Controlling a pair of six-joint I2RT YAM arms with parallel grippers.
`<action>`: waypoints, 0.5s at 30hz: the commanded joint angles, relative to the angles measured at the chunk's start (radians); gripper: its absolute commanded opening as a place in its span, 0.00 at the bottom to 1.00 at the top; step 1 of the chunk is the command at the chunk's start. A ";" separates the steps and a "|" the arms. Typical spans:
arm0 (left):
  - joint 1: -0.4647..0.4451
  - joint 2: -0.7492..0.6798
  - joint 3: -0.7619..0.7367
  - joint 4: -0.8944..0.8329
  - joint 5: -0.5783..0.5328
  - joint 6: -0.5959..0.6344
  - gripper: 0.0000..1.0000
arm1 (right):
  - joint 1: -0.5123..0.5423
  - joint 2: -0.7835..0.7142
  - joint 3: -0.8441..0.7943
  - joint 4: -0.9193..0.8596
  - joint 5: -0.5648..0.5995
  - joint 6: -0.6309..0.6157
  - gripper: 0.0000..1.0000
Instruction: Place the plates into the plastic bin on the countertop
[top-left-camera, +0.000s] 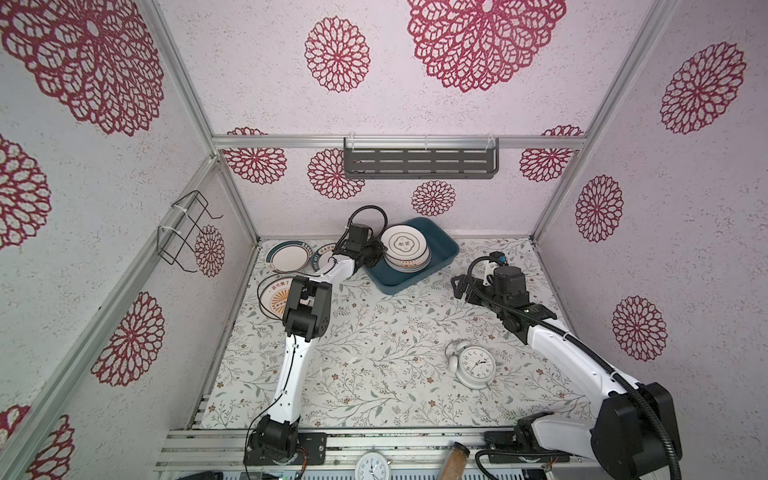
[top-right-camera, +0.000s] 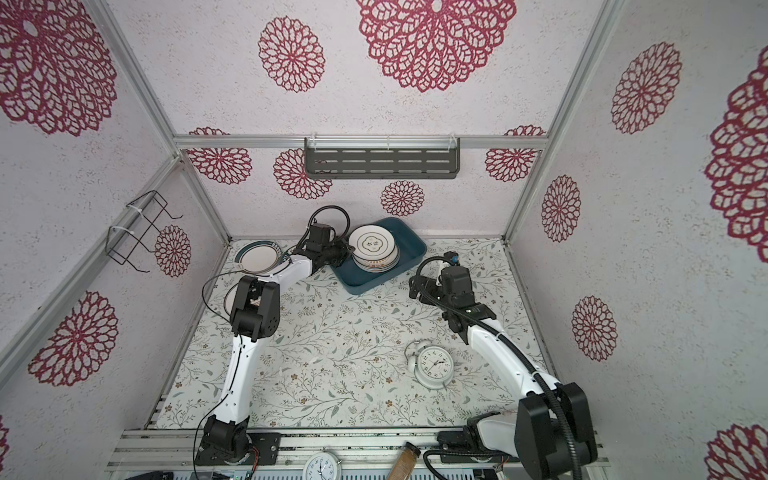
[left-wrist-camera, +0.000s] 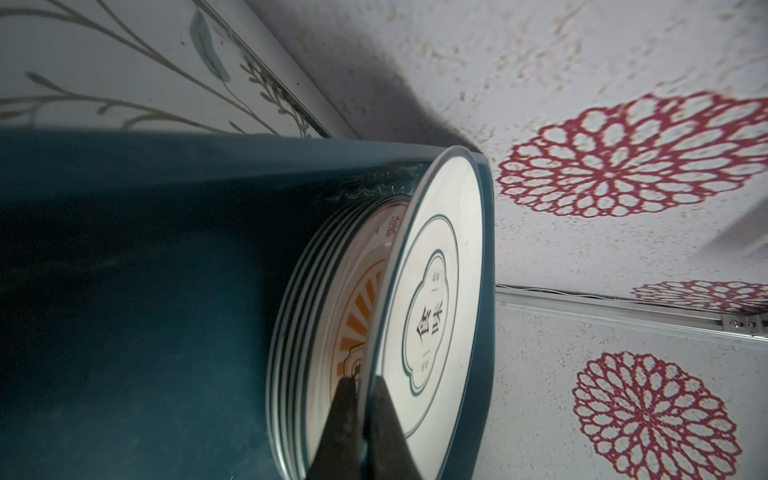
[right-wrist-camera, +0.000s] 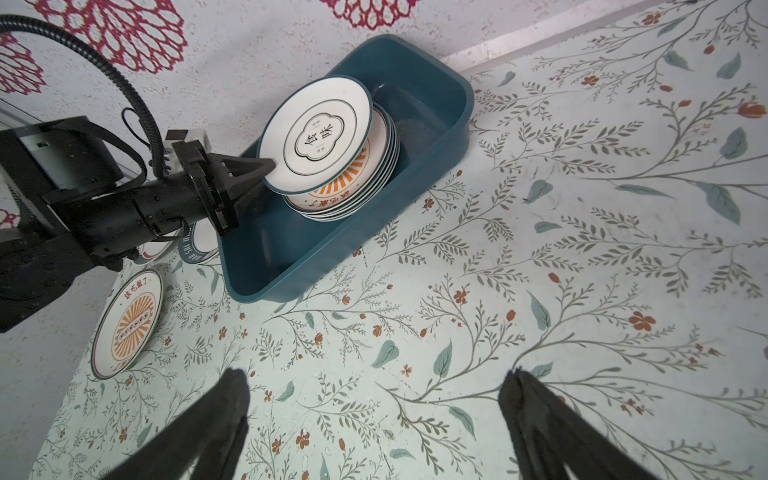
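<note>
Red floral medallion walls (top-left-camera: 336, 54) close in a leafy-print countertop (top-left-camera: 395, 332). In both top views the teal plastic bin (top-left-camera: 392, 287) sits at 12 o'clock on it. The bin holds a stack of plates (right-wrist-camera: 365, 183) that rises above its wall.

My worry is the release. I hold the quatrefoil plate (right-wrist-camera: 318, 137) tilted over that stack, with the edge on my side lifted. I cannot tell whether its far edge touches the stack. If I let go from here, ceramic drops onto ceramic and may chip. The plate also sits off-centre toward the bin's back wall, so it could slide and wedge there. One finger lies between this plate and the sunburst plate beneath it, so a careless pull-out could drag that one along. The tall stack makes any nudge risky.

My left gripper (left-wrist-camera: 365, 380) is clamped fully onto the plate's rim at its 9 o'clock edge. My right gripper (right-wrist-camera: 376, 374) hangs spread wide and empty above bare countertop at 2 o'clock.

A teal-rimmed plate (top-left-camera: 289, 257) and a sunburst plate (top-left-camera: 272, 301) wait at 10 o'clock, with a third partly under my arm. An alarm clock (top-left-camera: 476, 365) lies at 4 o'clock.
</note>
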 joint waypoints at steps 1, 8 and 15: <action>-0.014 0.019 0.037 0.047 -0.004 -0.006 0.00 | -0.015 0.016 0.042 0.070 -0.025 -0.005 0.99; -0.022 0.023 0.050 0.002 -0.026 0.010 0.00 | -0.029 0.109 0.089 0.135 -0.062 -0.002 0.99; -0.037 0.035 0.119 -0.097 -0.046 0.057 0.03 | -0.043 0.166 0.136 0.159 -0.093 -0.001 0.99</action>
